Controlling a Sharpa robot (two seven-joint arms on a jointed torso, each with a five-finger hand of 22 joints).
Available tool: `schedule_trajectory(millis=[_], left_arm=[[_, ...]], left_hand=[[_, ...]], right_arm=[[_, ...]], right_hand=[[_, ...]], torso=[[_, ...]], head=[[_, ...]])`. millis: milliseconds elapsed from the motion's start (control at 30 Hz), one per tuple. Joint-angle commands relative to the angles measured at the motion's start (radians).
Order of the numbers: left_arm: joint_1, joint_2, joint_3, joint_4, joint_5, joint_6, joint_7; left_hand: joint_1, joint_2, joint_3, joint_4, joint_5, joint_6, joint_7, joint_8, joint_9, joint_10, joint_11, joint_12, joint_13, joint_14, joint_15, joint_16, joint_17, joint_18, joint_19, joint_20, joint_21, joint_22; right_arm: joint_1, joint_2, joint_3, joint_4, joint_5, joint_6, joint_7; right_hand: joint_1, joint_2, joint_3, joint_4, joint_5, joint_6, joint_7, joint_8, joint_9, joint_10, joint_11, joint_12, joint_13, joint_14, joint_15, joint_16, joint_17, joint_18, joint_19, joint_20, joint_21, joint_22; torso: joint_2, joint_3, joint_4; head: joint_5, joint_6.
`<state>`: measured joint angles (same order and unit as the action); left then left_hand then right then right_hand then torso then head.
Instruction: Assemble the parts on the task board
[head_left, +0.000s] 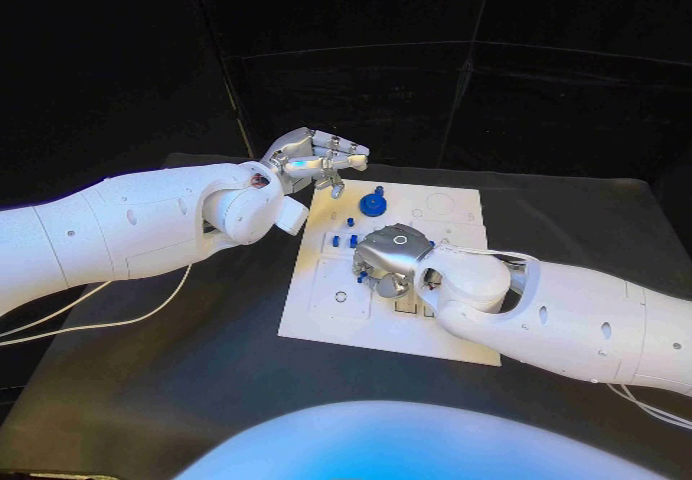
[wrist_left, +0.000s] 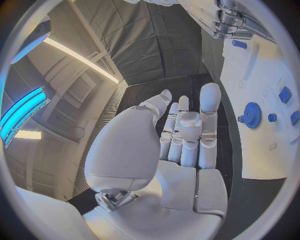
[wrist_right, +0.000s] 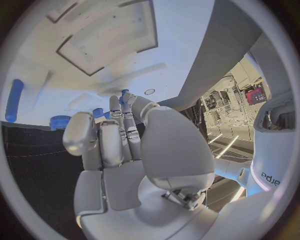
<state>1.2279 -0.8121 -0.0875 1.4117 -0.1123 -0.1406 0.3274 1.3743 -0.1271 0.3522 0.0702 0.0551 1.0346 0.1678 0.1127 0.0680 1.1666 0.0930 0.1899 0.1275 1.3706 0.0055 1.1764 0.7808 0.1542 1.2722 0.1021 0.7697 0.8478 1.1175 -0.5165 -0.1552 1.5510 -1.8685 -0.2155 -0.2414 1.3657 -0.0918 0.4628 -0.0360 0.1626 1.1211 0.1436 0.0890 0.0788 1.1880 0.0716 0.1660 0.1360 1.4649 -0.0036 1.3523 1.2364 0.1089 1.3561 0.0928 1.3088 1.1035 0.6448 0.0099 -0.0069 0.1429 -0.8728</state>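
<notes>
Head view shows the white task board (head_left: 325, 300) lying in the middle of the black table (head_left: 173, 400), with both hands over it. The left hand (head_left: 320, 158) hangs above the board's far left corner, its fingers loosely spread and nothing between them; the left wrist view shows the same, its fingers (wrist_left: 210, 107) partly bent, one curled in more than the others, above the table beside the board (wrist_left: 262, 155). A blue gear (head_left: 374, 204) stands on the far part of the board, just right of the left hand, and shows as a toothed blue disc (wrist_left: 252, 114) in the left wrist view. Small blue pegs (head_left: 346, 240) stand between the gear and the right hand.

The right hand (head_left: 389, 258) is low over the middle of the board, palm down, fingers curled toward the surface. In the right wrist view its fingertips (wrist_right: 127, 98) appear to meet around a small blue piece (wrist_right: 122, 102) close to the board (wrist_right: 112, 45), but whether they truly pinch it I cannot tell. A blue peg (wrist_right: 14, 99) lies on the board away from the hand in that view, and the gear (wrist_right: 60, 121) shows near the board's edge.
</notes>
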Motion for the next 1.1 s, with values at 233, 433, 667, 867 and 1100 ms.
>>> schedule_trajectory(millis=[233, 433, 667, 867, 1100], left_arm=[[0.001, 0.000, 0.001, 0.002, 0.005, 0.011, 0.000], [0.001, 0.000, 0.001, 0.003, 0.005, 0.011, -0.001], [0.002, -0.001, 0.001, 0.004, 0.005, 0.012, -0.003], [0.002, -0.001, 0.001, 0.005, 0.005, 0.013, -0.005], [0.002, -0.003, 0.001, 0.008, 0.005, 0.014, -0.008]], left_hand=[[0.001, 0.008, -0.008, 0.000, -0.002, -0.007, 0.003, -0.002, -0.001, -0.009, -0.001, 0.007, 0.001, -0.005, 0.000, -0.001, -0.001, 0.010, -0.005, 0.004, -0.002, -0.001], [0.001, 0.009, -0.009, 0.000, -0.001, -0.008, 0.003, -0.002, -0.001, -0.010, 0.000, 0.007, 0.001, -0.006, 0.001, -0.001, -0.003, 0.010, -0.004, 0.004, -0.003, -0.002], [0.001, 0.009, -0.009, 0.000, -0.001, -0.008, 0.003, -0.002, -0.001, -0.010, 0.000, 0.007, 0.001, -0.006, 0.001, -0.001, -0.003, 0.010, -0.004, 0.004, -0.003, -0.002], [0.001, 0.009, -0.009, 0.000, -0.001, -0.008, 0.003, -0.002, -0.001, -0.010, 0.000, 0.007, 0.001, -0.006, 0.001, -0.001, -0.003, 0.010, -0.004, 0.004, -0.003, -0.002], [0.001, 0.009, -0.009, 0.000, -0.001, -0.008, 0.003, -0.002, -0.001, -0.010, 0.000, 0.007, 0.001, -0.006, 0.001, -0.001, -0.003, 0.010, -0.004, 0.004, -0.003, -0.002]], right_arm=[[0.000, 0.000, -0.001, 0.004, 0.021, -0.004, 0.018], [0.000, 0.002, -0.001, -0.001, 0.024, 0.001, 0.018], [0.000, 0.009, -0.001, -0.011, 0.030, 0.006, 0.018], [0.000, 0.014, -0.001, -0.019, 0.032, 0.013, 0.015], [0.000, 0.018, -0.001, -0.023, 0.032, 0.024, 0.015]], right_hand=[[-0.008, -0.002, -0.002, 0.003, -0.006, 0.009, -0.001, -0.001, 0.001, 0.007, -0.001, -0.003, -0.001, 0.044, -0.008, -0.004, -0.001, -0.016, 0.005, 0.000, 0.005, 0.000], [-0.009, -0.001, -0.002, 0.003, -0.006, 0.009, -0.001, -0.001, 0.001, 0.007, -0.001, -0.003, -0.001, 0.044, -0.008, -0.004, -0.002, -0.016, 0.005, 0.000, 0.005, 0.000], [-0.012, -0.003, -0.004, 0.005, -0.008, 0.005, 0.000, -0.004, 0.000, 0.003, 0.000, -0.006, -0.002, 0.044, -0.008, -0.002, 0.000, -0.015, 0.003, 0.000, 0.003, -0.003], [-0.017, -0.005, -0.006, 0.009, -0.012, -0.003, 0.003, -0.011, -0.003, -0.005, 0.003, -0.013, -0.006, 0.044, -0.006, -0.001, 0.002, -0.015, 0.002, 0.001, 0.002, -0.004], [-0.020, -0.009, -0.008, 0.011, -0.015, -0.011, 0.006, -0.016, -0.005, -0.014, 0.006, -0.019, -0.010, 0.044, -0.003, -0.002, -0.001, -0.015, 0.000, 0.003, 0.000, -0.007]], torso=[[0.001, -0.0002, -0.0001], [0.000, -0.0004, 0.0004], [0.000, -0.0008, 0.0007], [0.000, -0.0002, 0.0003], [0.000, -0.0009, 0.0021]], head=[[0.000, 0.000], [0.001, 0.000], [0.000, 0.000], [0.001, 0.000], [0.001, 0.000]])
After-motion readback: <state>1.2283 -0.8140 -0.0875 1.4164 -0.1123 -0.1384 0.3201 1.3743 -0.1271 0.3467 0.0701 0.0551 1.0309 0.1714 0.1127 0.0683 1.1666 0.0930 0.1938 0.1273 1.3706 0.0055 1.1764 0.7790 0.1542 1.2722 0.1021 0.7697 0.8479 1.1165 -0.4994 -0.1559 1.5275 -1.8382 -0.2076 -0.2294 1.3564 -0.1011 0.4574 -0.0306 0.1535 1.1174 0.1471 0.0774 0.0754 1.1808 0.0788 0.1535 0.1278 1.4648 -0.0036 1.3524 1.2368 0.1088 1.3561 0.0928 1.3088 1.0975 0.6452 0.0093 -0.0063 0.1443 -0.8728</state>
